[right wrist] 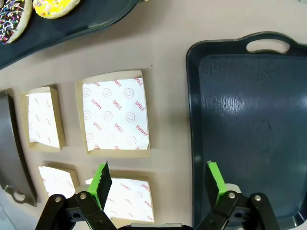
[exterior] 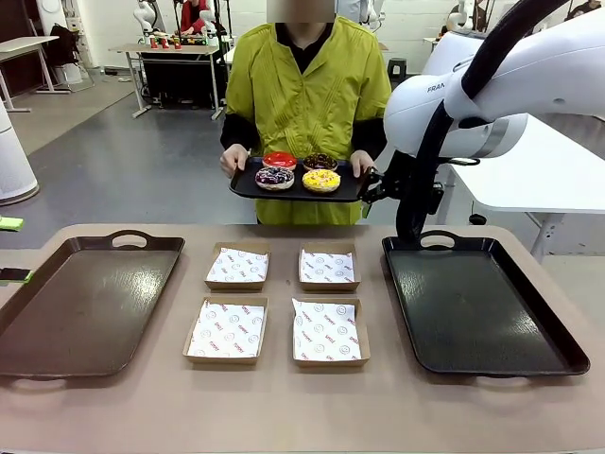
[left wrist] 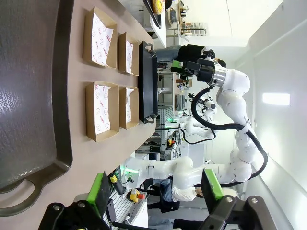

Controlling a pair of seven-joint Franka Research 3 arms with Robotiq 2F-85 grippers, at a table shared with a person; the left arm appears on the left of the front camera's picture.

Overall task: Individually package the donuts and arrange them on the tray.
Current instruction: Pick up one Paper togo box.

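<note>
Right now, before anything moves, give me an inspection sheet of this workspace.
Surface: tan table with two dark trays, nothing on them.
Job's things: four donuts on a small black tray held by the person; four paper-lined boxes between the dark trays, unfilled.
Clutter: nothing seen.
Hands: left hand open, empty; right hand open, empty, raised over the table.
Cables: black hose along the right arm.
Surroundings: person stands across the table; white table behind.
</note>
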